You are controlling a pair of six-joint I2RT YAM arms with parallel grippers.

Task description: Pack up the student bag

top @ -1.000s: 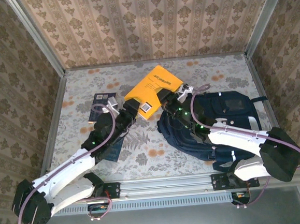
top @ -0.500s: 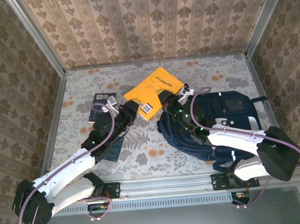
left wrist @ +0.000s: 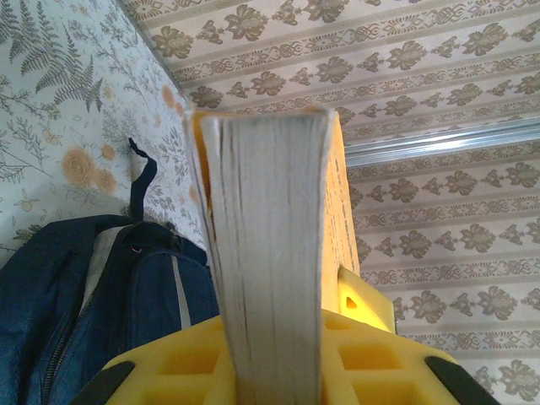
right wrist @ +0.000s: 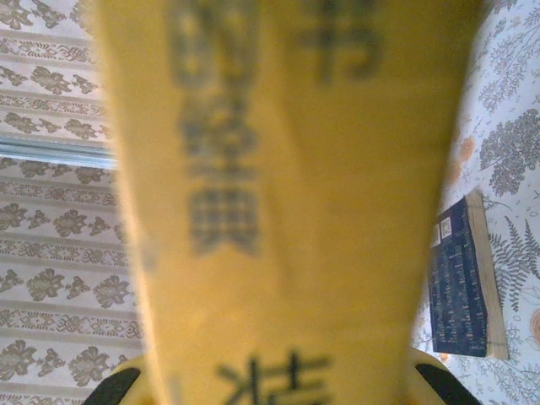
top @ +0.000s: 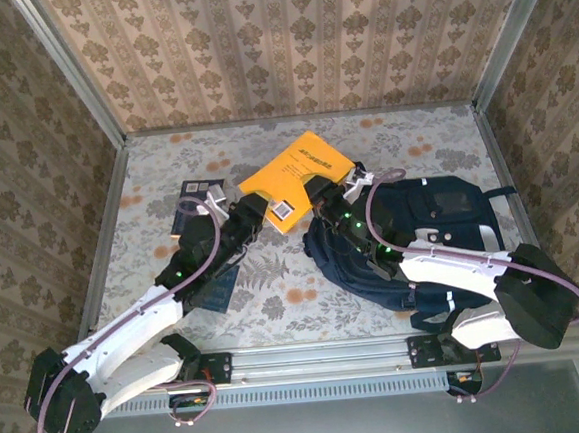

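Left jaws and right jaws both pinch the yellow book (top: 296, 171) over the counter (top: 294, 276). Bag (top: 451, 226) lies right, under the right arm. Risk: uneven pull twists the book loose, or it snags the bag's edge.

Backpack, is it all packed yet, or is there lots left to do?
Not yet. Done: I can't tell whether anything is inside the student bag, which lies on the table. In hand: the left gripper and right gripper both pinch the yellow book beside the bag. Left: slide it in, then perhaps the dark blue book on the table.
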